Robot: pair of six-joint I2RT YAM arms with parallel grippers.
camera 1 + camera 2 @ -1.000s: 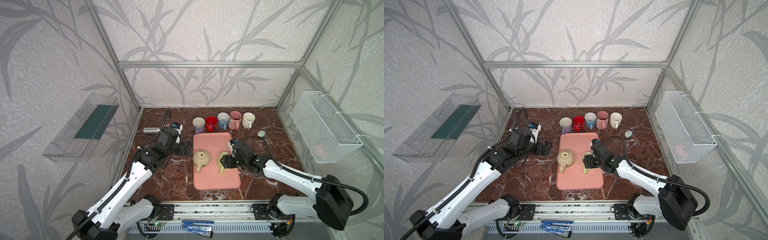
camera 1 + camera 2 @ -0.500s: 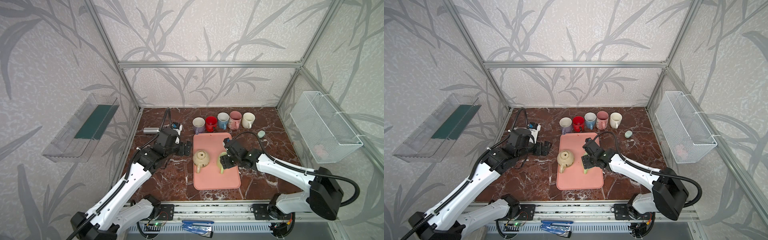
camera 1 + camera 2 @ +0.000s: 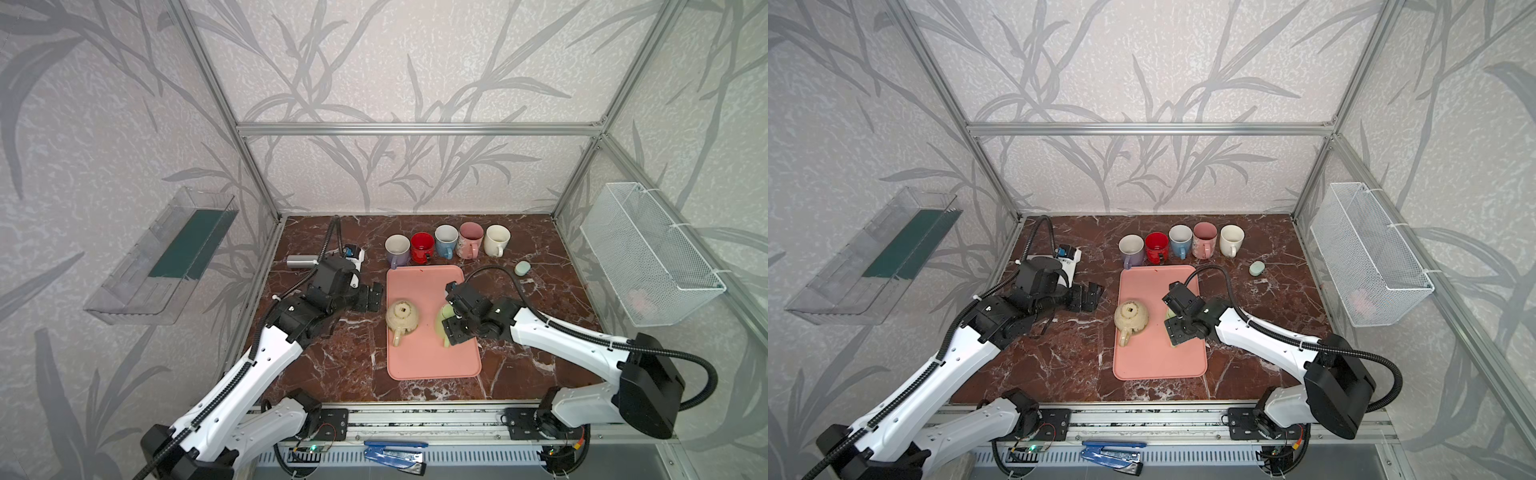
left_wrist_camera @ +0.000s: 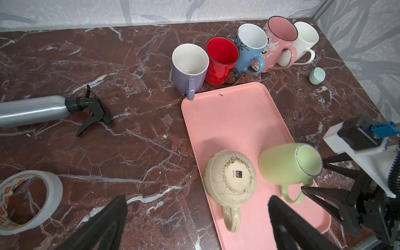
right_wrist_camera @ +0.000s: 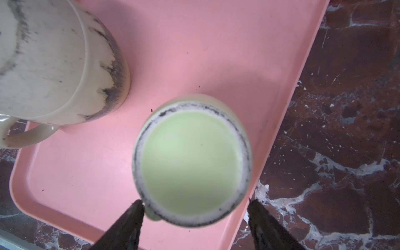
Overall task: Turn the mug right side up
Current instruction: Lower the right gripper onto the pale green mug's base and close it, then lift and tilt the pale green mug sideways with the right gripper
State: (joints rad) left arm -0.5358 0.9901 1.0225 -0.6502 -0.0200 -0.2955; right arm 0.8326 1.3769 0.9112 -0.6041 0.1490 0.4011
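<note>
Two mugs stand upside down on the pink tray point(image 3: 428, 361). The pale green mug point(image 4: 285, 164) point(image 5: 190, 155) is near the tray's right edge, base up, handle towards the front. A cream mug point(image 3: 402, 318) point(image 4: 230, 178) sits to its left. My right gripper point(image 5: 194, 203) point(image 3: 452, 322) hangs over the green mug, open, one finger on each side of its base; one fingertip point(image 5: 135, 208) is at the mug's wall and handle, the other stands just off it. My left gripper point(image 4: 197, 199) point(image 3: 372, 297) is open and empty, left of the tray.
Several upright mugs point(image 3: 446, 245) line the back, just behind the tray. A silver spray bottle point(image 4: 32, 111) and a tape roll point(image 4: 28, 199) lie at the left. A small teal object point(image 3: 522, 268) sits at the right. A wire basket point(image 3: 648, 257) hangs on the right wall.
My right gripper has turned but hardly shifted, over the green mug, and its jaws have narrowed slightly. The left arm and both mugs have stayed put.
</note>
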